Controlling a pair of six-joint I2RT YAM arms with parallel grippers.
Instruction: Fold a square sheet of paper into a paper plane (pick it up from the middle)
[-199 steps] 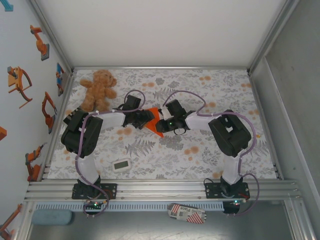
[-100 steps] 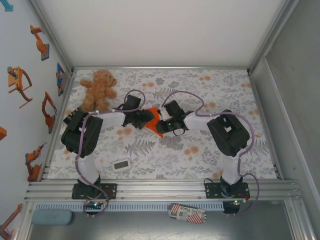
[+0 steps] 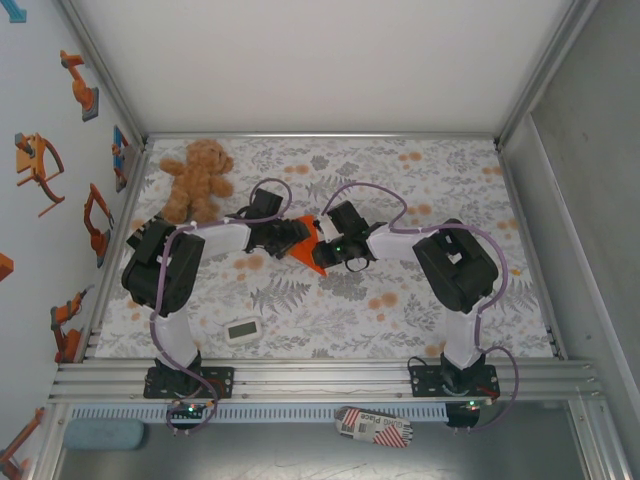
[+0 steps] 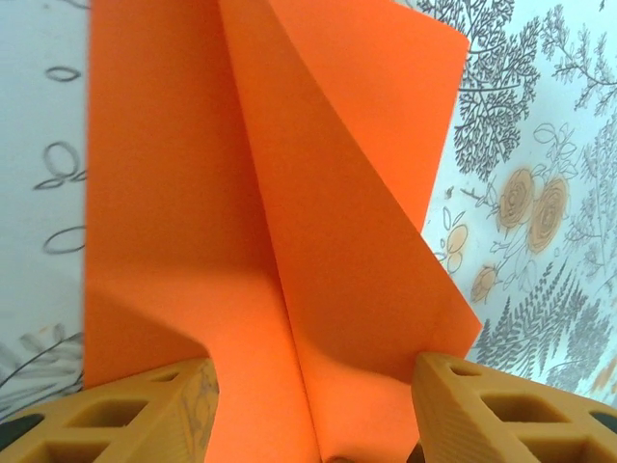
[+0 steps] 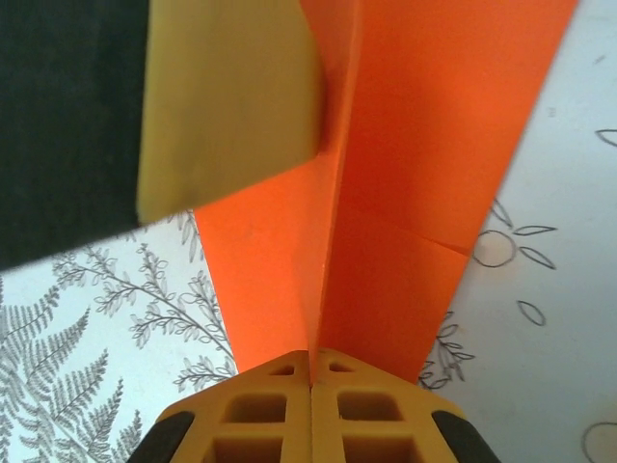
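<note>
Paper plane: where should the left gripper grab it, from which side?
Probably pinch the paper plane on its centre crease, the doubled ridge running lengthwise. Come in along the crease from the end opposite the right gripper, which is shut on the same fold. The wings are loose, lifted flaps.

The top camera sits above and behind the arms and looks steeply down. Their bases (image 3: 190, 380) lie at its lower edge, and the whole table (image 3: 420, 300) is in frame from afar. The left wrist camera looks out past the left gripper (image 4: 310, 371), very near the paper (image 4: 193, 193). The right wrist camera looks out past the right gripper (image 5: 310, 371), equally near, facing the left one. All three views share the paper and the patterned tabletop around it.
</note>
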